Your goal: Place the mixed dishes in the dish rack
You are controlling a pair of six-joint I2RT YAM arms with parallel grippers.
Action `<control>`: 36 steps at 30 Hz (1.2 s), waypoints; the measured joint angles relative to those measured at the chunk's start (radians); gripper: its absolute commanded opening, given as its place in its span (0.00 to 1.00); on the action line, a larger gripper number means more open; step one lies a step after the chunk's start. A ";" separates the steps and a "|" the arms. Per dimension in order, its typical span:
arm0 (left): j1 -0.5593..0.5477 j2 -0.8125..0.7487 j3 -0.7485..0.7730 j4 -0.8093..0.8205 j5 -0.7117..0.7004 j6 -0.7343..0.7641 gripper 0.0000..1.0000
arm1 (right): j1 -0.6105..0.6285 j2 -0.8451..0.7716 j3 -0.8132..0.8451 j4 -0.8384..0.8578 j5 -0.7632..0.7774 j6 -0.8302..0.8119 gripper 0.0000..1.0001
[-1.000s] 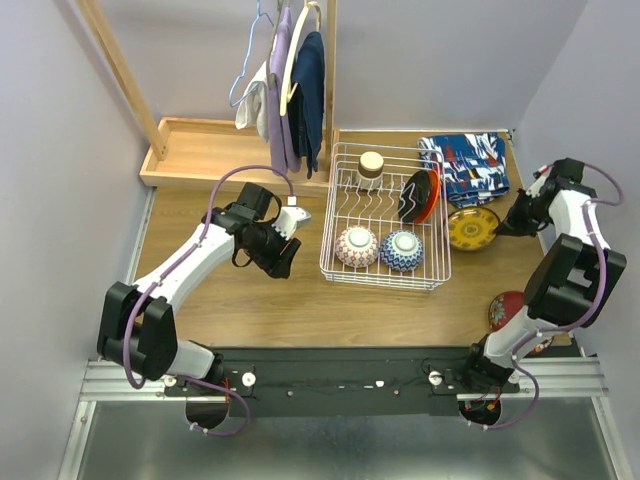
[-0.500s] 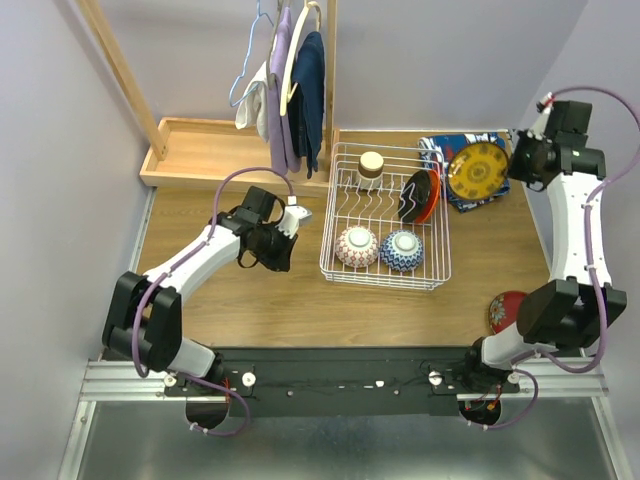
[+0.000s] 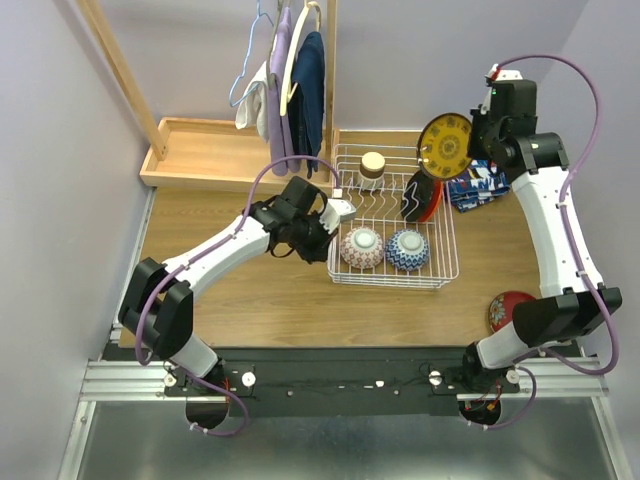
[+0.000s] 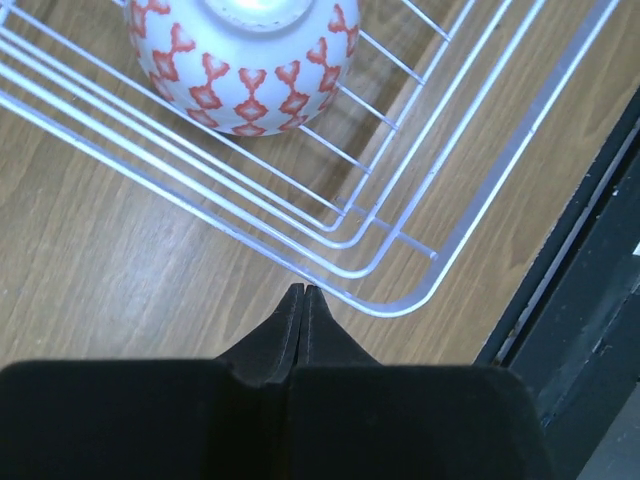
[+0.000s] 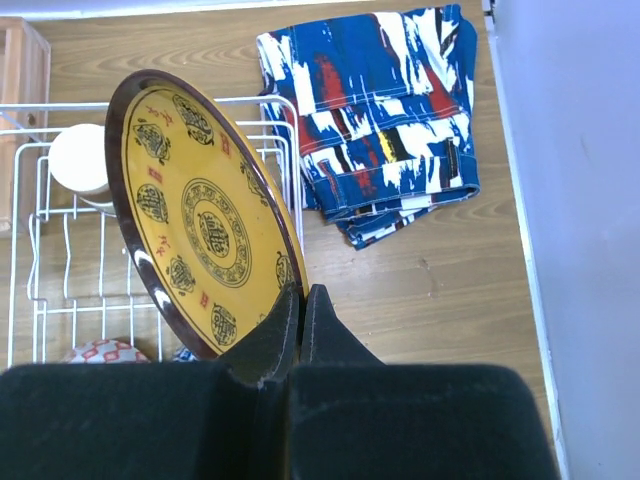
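My right gripper (image 5: 302,291) is pinched on the rim of the yellow plate (image 5: 200,228), holding it on edge in the air above the far end of the dish rack (image 3: 392,283), near the patterned cloth (image 5: 385,120). My left gripper (image 4: 303,290) is closed on nothing, with its tips just outside a rack corner. The red-white patterned bowl (image 4: 245,60) sits inside the rack close to that corner.
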 measured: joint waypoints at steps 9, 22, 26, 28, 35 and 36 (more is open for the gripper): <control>-0.055 0.024 0.022 0.003 0.045 -0.011 0.19 | 0.134 -0.003 -0.102 0.008 0.201 0.011 0.01; -0.045 -0.105 -0.068 -0.015 0.047 0.001 0.38 | 0.284 0.078 -0.136 0.039 0.477 0.024 0.01; -0.014 -0.163 -0.103 -0.024 0.046 0.000 0.40 | 0.283 0.119 -0.130 0.029 0.524 0.060 0.00; 0.013 -0.183 -0.121 -0.024 0.046 -0.003 0.41 | 0.283 0.131 -0.130 0.018 0.541 0.076 0.00; 0.077 -0.214 -0.166 -0.010 0.047 -0.032 0.43 | 0.283 0.179 -0.107 -0.003 0.579 0.109 0.00; 0.082 -0.219 -0.170 -0.007 0.047 -0.034 0.43 | 0.283 0.188 -0.102 -0.003 0.583 0.114 0.00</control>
